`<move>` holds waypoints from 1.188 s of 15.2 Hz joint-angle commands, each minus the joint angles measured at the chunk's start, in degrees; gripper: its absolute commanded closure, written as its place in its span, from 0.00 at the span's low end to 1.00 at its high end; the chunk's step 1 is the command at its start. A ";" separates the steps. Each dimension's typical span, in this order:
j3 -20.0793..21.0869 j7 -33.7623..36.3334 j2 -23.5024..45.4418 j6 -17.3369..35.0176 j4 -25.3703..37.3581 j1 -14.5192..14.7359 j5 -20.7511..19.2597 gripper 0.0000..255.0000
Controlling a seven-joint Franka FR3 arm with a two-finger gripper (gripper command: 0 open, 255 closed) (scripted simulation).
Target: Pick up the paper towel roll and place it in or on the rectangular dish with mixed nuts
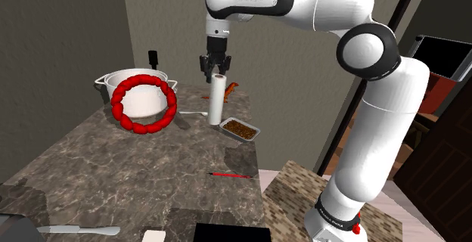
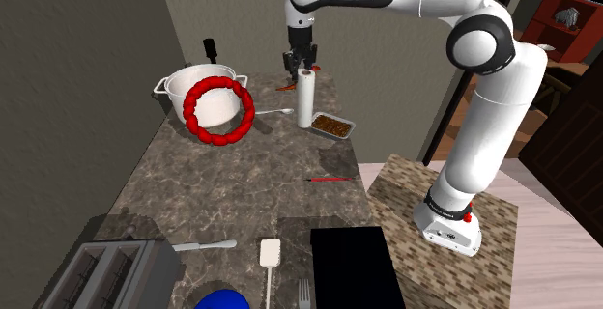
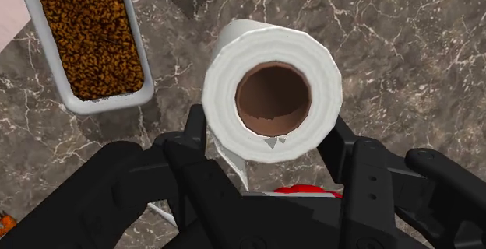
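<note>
The white paper towel roll (image 1: 215, 100) stands upright on the dark marble counter (image 1: 113, 172), its brown core facing up at the wrist camera (image 3: 272, 99). My black gripper (image 1: 214, 68) hangs straight over it, open, one finger (image 3: 191, 142) at each side of the roll's top. Whether the pads touch the paper I cannot tell. The rectangular dish of mixed nuts (image 1: 240, 130) lies on the counter right beside the roll, toward the counter's edge, and is also seen in the second exterior view (image 2: 332, 126) and in the wrist view (image 3: 105, 106).
A white pot (image 1: 125, 82) with a red bead ring (image 1: 144, 103) leaning on it stands at the shoulder view's left of the roll. A spoon (image 2: 273, 112) lies between them. A red pen (image 1: 229, 175) lies nearer the stand. A toaster (image 2: 116, 273), a spatula (image 2: 270, 256) and a black slab (image 2: 350, 266) crowd the near end.
</note>
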 commanded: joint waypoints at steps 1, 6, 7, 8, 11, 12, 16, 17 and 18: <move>-1.13 -2.51 -0.13 -1.63 1.31 -1.42 -0.10 1.00; -3.99 -8.75 0.63 -4.65 4.61 -5.00 -0.43 1.00; -4.56 -10.00 0.98 -5.31 5.52 -5.72 -0.50 1.00; -5.11 -11.25 1.39 -5.98 6.53 -6.45 -0.56 1.00; -6.75 -14.99 3.06 -8.17 10.13 -8.68 -0.71 1.00; -7.27 -16.23 3.76 -8.95 11.54 -9.45 -0.73 1.00; -8.42 -19.08 5.31 -9.93 13.91 -11.22 -0.77 1.00; -8.42 -19.11 4.97 -9.00 12.64 -11.19 -0.79 1.00; -8.42 -19.15 4.68 -8.10 11.44 -11.17 -0.82 1.00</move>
